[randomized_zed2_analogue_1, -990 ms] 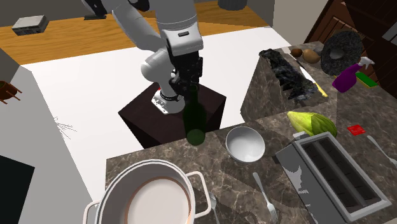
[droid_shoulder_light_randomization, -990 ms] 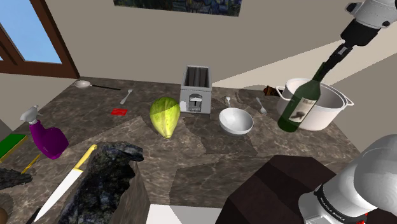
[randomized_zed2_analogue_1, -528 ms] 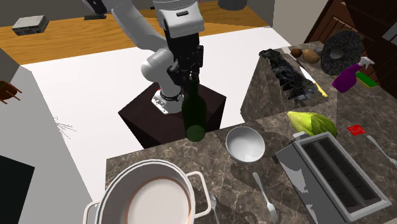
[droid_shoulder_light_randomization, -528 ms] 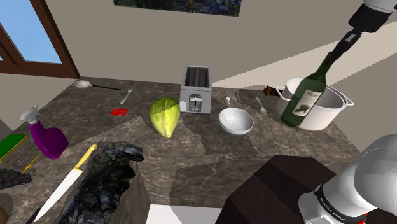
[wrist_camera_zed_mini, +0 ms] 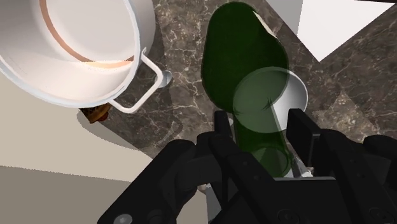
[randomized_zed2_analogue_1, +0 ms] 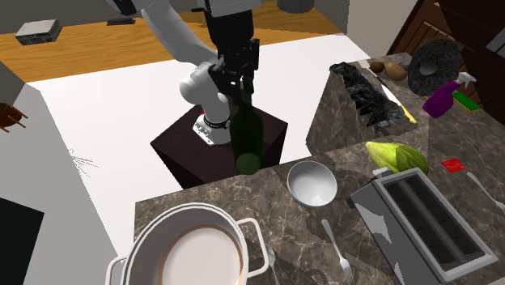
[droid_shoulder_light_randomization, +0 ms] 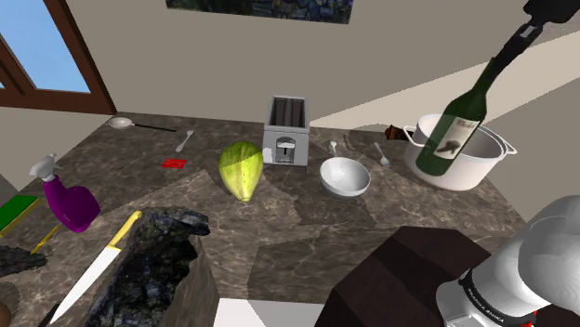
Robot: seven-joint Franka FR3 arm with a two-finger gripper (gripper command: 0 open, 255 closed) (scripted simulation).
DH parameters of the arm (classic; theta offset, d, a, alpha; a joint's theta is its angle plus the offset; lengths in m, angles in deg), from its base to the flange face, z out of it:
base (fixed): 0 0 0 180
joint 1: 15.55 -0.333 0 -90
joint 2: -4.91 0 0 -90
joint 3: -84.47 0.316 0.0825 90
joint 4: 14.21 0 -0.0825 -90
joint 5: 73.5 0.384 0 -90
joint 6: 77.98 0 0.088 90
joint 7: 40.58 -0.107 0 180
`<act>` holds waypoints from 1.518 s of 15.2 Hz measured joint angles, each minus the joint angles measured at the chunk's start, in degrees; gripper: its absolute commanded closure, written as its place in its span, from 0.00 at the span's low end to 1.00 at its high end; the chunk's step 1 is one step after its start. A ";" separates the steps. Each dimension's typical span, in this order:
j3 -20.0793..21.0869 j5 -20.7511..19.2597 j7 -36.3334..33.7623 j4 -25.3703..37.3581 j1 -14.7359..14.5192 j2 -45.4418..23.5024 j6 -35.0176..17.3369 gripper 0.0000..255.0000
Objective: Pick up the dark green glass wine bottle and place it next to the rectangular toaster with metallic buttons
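Well, at the left edge of the shoulder view a purple spray bottle (droid_shoulder_light_randomization: 67, 200) stands on the dark marbled counter (droid_shoulder_light_randomization: 307, 237). Below it a yellow-handled knife (droid_shoulder_light_randomization: 98, 265) lies beside a dark rocky block (droid_shoulder_light_randomization: 153, 269). Toward the middle sit a yellow-green vegetable (droid_shoulder_light_randomization: 241, 169), the grey two-slot toaster (droid_shoulder_light_randomization: 285, 133) and a white bowl (droid_shoulder_light_randomization: 345, 176).

Right of the bowl stands a white pot (droid_shoulder_light_randomization: 479, 163). In front of it the dark green wine bottle (droid_shoulder_light_randomization: 450, 139) hangs in the air, well apart from the toaster, tilted with its neck toward the upper right corner. The black gripper (droid_shoulder_light_randomization: 522, 39) reaches down from that corner and clasps the neck. The dark stand (droid_shoulder_light_randomization: 409, 269) sits at the lower right.

In the second exterior view the arm rises at upper centre, wrist pointing down. The gripper (randomized_zed2_analogue_1: 240, 79) grips the wine bottle (randomized_zed2_analogue_1: 247, 138), whose base hangs near the counter's edge, left of the bowl (randomized_zed2_analogue_1: 313, 182). The toaster (randomized_zed2_analogue_1: 421, 223) lies at the lower right.

In the wrist view the fingers (wrist_camera_zed_mini: 300, 130) flank the wine bottle (wrist_camera_zed_mini: 245, 70), which covers most of the bowl beneath it.

The arm's upper links are cut off at the top edge of both exterior views. The neck is largely hidden between the fingers. A small brown thing behind the pot cannot be made out.
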 measured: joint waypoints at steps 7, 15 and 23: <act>0.66 0.86 0.37 7.57 -0.58 -2.82 4.78 1.00; 0.86 1.64 1.08 16.70 -1.25 -6.82 9.91 1.00; 0.79 2.43 1.94 27.11 -1.95 -11.60 15.54 1.00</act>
